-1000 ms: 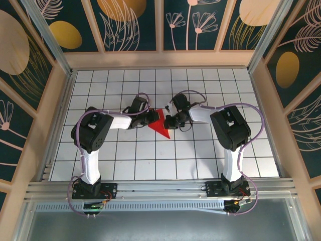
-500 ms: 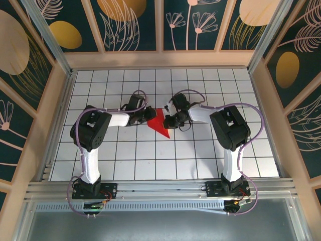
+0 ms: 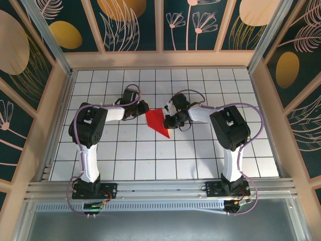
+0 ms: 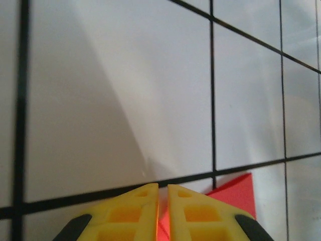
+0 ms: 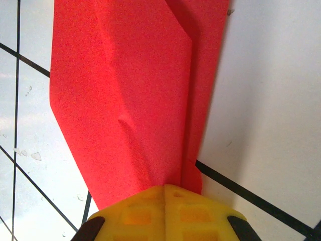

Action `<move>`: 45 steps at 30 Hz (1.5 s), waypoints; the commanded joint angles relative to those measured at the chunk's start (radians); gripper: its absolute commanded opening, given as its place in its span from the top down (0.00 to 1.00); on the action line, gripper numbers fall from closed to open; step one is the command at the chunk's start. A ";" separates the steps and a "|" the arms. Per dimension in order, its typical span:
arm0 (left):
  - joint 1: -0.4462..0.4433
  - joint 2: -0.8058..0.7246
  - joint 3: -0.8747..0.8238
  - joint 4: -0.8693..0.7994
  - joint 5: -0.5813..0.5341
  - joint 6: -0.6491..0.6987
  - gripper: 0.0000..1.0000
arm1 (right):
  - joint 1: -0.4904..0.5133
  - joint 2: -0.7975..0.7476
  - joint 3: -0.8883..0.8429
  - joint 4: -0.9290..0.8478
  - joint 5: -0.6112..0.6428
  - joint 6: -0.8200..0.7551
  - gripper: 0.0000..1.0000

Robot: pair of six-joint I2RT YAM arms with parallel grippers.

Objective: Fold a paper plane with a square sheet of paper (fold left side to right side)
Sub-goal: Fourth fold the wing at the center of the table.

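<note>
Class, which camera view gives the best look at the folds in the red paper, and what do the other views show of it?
The right wrist view: the red paper is close up, its layered flaps and creases plain. The top external view shows its whole pointed outline, but small. The left wrist view catches just a corner.

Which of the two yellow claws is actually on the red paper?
The right gripper: its shut fingers sit on the red paper. The left gripper, nearly shut, sits at the paper's other edge; whether it touches is unclear.
</note>
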 commanded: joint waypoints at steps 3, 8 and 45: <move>0.016 -0.037 0.032 -0.060 -0.039 0.073 0.87 | 0.000 0.089 -0.042 -0.110 0.165 -0.014 1.00; 0.011 -0.121 -0.056 0.035 0.042 0.082 0.88 | -0.001 0.087 -0.042 -0.103 0.164 -0.008 1.00; -0.121 0.016 -0.087 0.047 0.064 0.043 0.91 | -0.012 -0.059 0.159 -0.102 -0.020 0.050 1.00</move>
